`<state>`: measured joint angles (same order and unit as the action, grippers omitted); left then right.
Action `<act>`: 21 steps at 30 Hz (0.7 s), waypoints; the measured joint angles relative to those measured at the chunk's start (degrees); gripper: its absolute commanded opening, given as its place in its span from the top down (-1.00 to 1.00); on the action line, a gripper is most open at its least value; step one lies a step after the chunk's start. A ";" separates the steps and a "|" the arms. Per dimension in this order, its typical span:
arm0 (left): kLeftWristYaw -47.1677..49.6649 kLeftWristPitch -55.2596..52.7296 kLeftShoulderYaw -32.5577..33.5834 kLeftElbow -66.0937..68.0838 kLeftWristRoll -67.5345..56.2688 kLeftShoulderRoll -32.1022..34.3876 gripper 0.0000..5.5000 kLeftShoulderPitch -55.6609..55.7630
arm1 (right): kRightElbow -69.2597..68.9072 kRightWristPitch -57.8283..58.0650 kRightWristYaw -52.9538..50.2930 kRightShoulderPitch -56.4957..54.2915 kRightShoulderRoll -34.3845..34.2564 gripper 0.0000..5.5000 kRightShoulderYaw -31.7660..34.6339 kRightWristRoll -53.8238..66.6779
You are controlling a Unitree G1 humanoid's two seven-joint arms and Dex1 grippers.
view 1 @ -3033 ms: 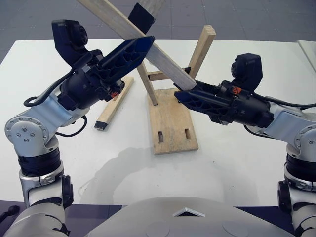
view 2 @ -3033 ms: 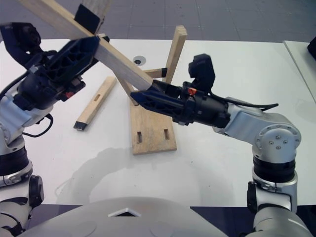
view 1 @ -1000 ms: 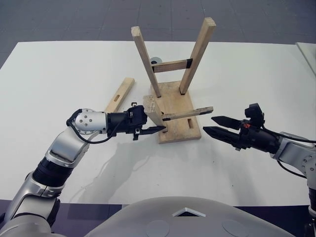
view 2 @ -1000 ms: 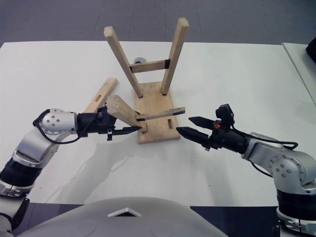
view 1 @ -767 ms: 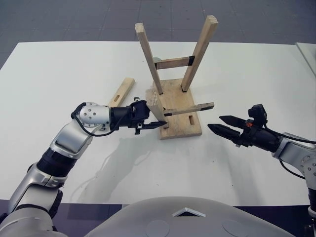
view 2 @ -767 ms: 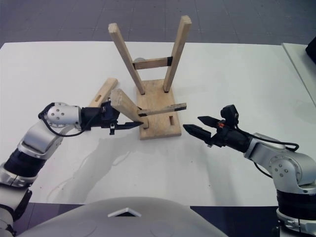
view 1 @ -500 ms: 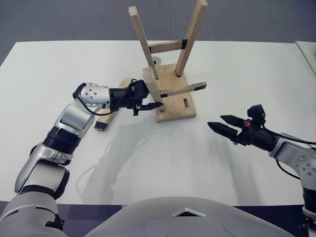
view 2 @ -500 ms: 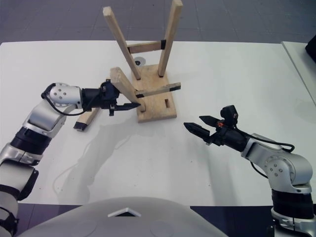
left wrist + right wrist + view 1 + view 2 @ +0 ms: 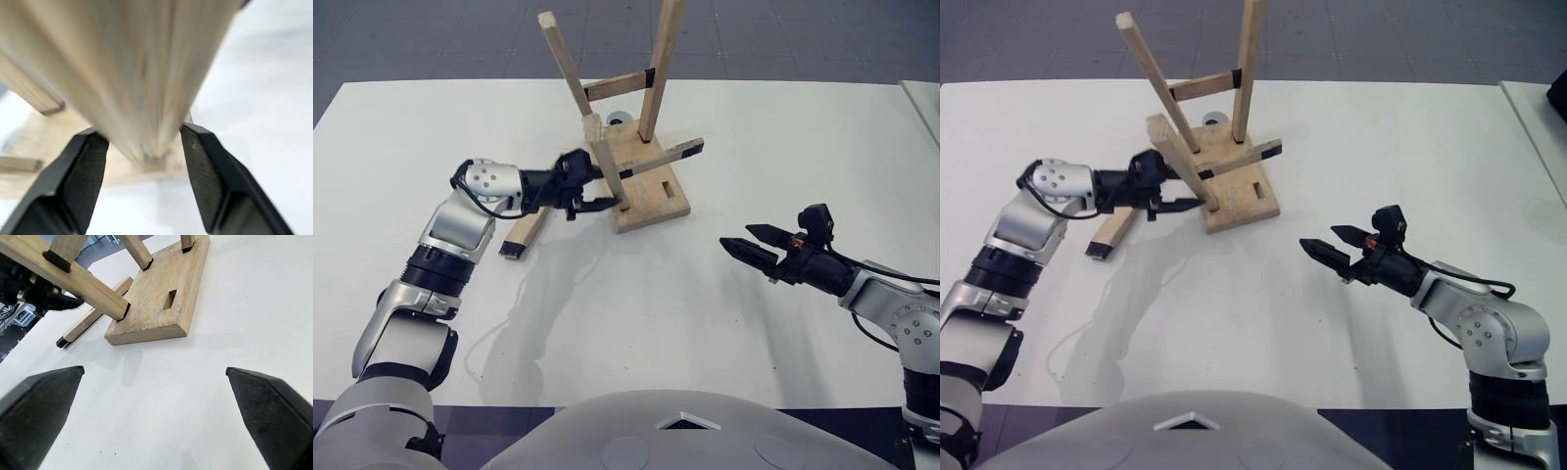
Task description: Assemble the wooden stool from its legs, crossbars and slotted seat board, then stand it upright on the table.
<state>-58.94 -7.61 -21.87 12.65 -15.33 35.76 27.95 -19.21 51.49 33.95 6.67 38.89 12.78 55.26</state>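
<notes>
- Left eye view: the slotted seat board (image 9: 656, 199) lies flat on the white worktop (image 9: 607, 323), about midway across and toward the far side.
- Two legs rise from the far end of the board, the left one (image 9: 566, 64) leaning left and the right one (image 9: 661, 59) nearly upright. A crossbar (image 9: 617, 86) joins them partway up.
- A third leg (image 9: 605, 155) slants over the near-left corner of the board. Its lower end is at the board's surface, but I cannot tell whether it sits in a slot.
- A second crossbar (image 9: 663, 159) sticks out to the right from this third leg, and its free end touches nothing.
- The left gripper (image 9: 597, 191) reaches in from the left. In the left wrist view its fingers (image 9: 85, 176) are closed on either side of the third leg, near its lower end.
- A fourth leg (image 9: 525, 235) lies flat on the worktop just left of the board, under the left arm, with its dark-capped end nearest.
- The right gripper (image 9: 736, 235) is over the worktop, well to the right of the board and nearer than it. Its fingers (image 9: 39, 406) are spread apart and hold nothing.
- The right wrist view shows one empty slot (image 9: 168, 298) in the board.
</notes>
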 measured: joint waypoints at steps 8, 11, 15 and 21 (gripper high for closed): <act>0.87 -2.74 6.95 -7.06 -0.64 0.75 -0.63 -4.00 | -0.33 0.27 -0.02 -0.34 -0.77 -0.96 -0.56 -0.18; 1.56 -6.80 13.18 -13.45 -3.02 4.44 -0.79 -9.48 | -0.88 0.30 -0.07 -0.28 -1.00 -0.96 -0.69 -0.42; 7.92 -11.73 22.93 -18.51 -4.36 7.25 -0.95 -13.93 | -1.46 0.28 -0.43 0.52 -1.63 -0.96 -0.65 -0.97; 23.38 -19.49 30.56 -26.28 -4.15 2.19 -0.95 -24.68 | -3.21 0.44 -1.72 0.88 -2.78 -0.96 -0.33 -1.07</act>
<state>-35.55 -27.10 8.69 -13.63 -19.48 37.95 3.27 -22.42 51.93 32.22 7.55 36.11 12.45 54.19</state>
